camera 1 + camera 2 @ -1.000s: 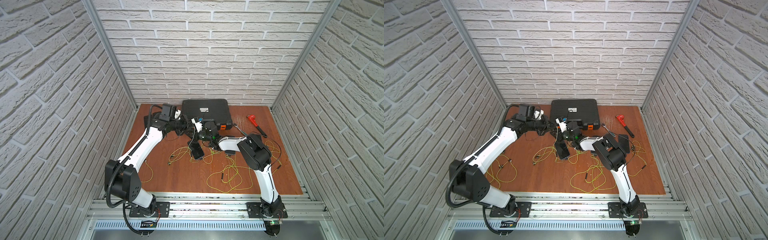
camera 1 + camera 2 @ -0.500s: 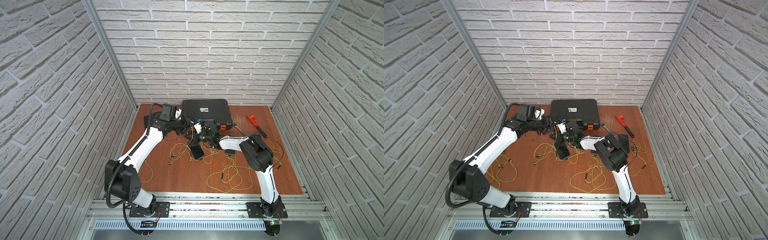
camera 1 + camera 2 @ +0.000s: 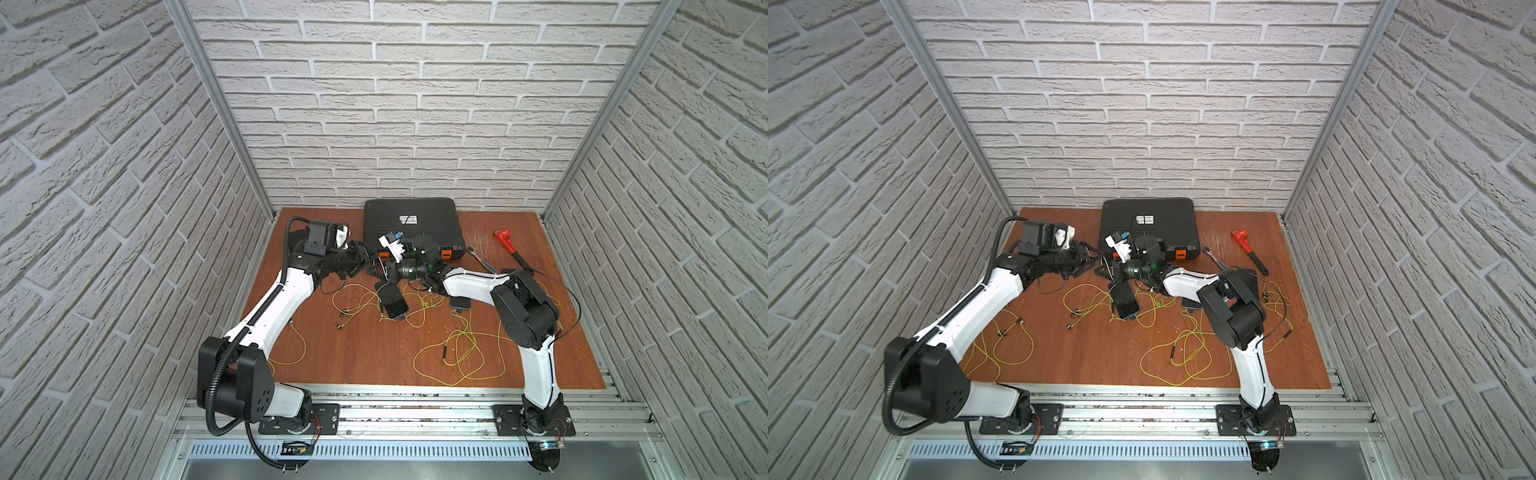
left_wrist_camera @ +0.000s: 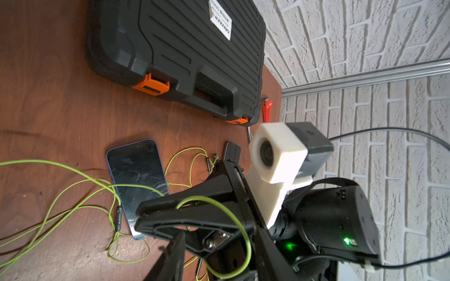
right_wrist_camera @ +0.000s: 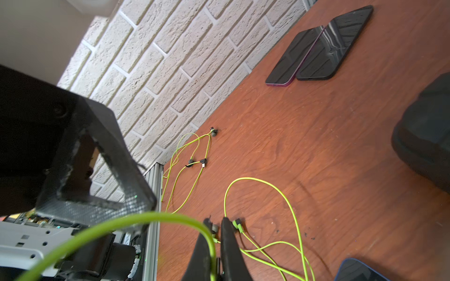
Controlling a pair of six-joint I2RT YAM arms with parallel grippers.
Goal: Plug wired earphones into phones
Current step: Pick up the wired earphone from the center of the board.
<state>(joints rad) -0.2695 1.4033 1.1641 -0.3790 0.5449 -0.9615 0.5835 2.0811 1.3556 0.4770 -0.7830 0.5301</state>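
A: The right gripper (image 5: 216, 226) is clamped on a yellow-green earphone cord (image 5: 151, 219), near the phone (image 3: 392, 301) lying on the bench (image 3: 353, 353). Any risk?
B: The cord loops round that gripper, so a pull could snag it or drag the phone.
A: What has changed?
B: 1 second ago the left gripper (image 3: 1094, 262) was closed. Now its jaws stand parted, holding nothing I can see.
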